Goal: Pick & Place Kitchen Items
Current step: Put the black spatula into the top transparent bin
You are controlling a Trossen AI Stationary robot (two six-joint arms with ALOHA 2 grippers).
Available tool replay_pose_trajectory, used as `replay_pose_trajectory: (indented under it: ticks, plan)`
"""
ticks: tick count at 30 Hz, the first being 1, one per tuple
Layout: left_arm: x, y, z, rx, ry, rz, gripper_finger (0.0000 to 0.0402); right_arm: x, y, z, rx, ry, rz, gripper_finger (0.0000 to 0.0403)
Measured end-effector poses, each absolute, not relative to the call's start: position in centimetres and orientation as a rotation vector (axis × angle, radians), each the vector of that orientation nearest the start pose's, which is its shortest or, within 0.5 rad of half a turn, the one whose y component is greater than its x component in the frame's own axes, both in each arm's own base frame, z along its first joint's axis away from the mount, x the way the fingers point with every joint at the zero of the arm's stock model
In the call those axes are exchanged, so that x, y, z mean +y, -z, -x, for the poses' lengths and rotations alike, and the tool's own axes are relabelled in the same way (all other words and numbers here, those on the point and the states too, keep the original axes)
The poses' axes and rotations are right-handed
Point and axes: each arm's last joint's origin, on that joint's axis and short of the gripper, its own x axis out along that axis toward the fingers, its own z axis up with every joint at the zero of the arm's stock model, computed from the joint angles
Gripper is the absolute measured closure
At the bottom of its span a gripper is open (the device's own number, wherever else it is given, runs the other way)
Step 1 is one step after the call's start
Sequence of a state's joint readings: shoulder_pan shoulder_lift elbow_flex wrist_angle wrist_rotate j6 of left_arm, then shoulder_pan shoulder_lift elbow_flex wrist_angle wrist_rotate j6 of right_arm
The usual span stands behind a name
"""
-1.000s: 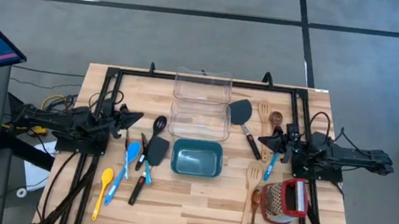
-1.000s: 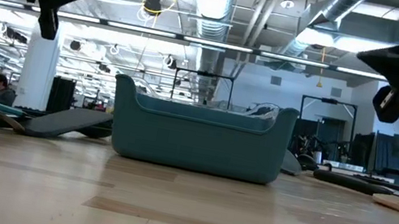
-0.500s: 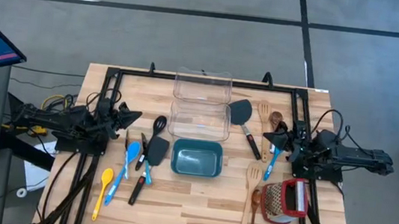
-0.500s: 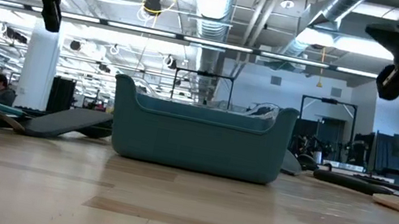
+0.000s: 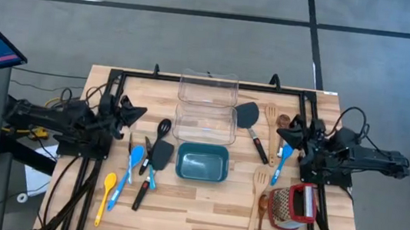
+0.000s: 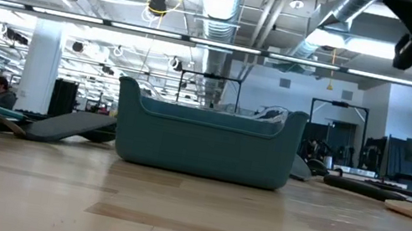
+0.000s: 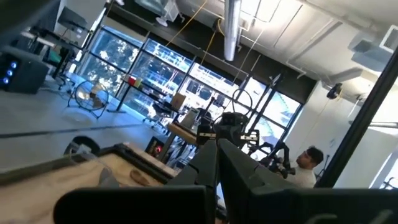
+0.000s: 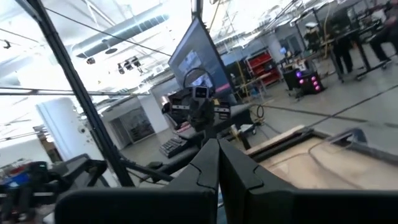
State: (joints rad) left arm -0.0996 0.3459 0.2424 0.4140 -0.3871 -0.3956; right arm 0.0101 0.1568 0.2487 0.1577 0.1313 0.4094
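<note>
1. Fingertips of both arms rise out of the low view, cut off by its upper edge; each wrist view looks out over the room, the table mostly unseen.
2. Left gripper (image 5: 140, 111) hangs pinched together, holding nothing, over the table's (image 5: 201, 215) left side.
3. Below it lie a yellow spoon (image 5: 106, 192), two blue spoons (image 5: 134, 159), a black ladle (image 5: 161, 131) and a black spatula (image 5: 158, 156), crowded and partly overlapping.
4. Mid-table stand two clear bins (image 5: 206, 103) and a teal bin (image 5: 202, 163).
5. Right of these lie another black spatula (image 5: 251, 122), wooden spoons (image 5: 270, 121), a blue spoon (image 5: 279, 167) and a grater (image 5: 293, 205).
6. Right gripper (image 5: 290, 129) hangs closed and empty above them.
</note>
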Motion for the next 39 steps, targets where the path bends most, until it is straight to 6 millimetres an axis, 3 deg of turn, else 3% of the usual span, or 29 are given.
replay_pose_trajectory:
  ticks: [8, 15, 26, 39]
  plan:
    - [-0.4, -29.4, -13.0, -0.336, -0.178, 0.349, 0.04, -0.3, -27.5, -10.2, -0.215, 0.081, -0.419, 0.0403]
    - [-0.7, -31.3, -14.8, -0.299, -0.149, 0.278, 0.04, -0.3, -30.3, -11.5, -0.121, 0.099, -0.38, 0.0403]
    - [-0.8, -31.0, -15.9, -0.247, -0.156, 0.241, 0.04, -0.2, -34.1, -12.9, 0.059, 0.125, -0.256, 0.0403]
    - [-0.8, -31.0, -15.9, -0.25, -0.157, 0.232, 0.04, -0.2, -34.6, -14.7, 0.108, 0.132, -0.25, 0.0403]
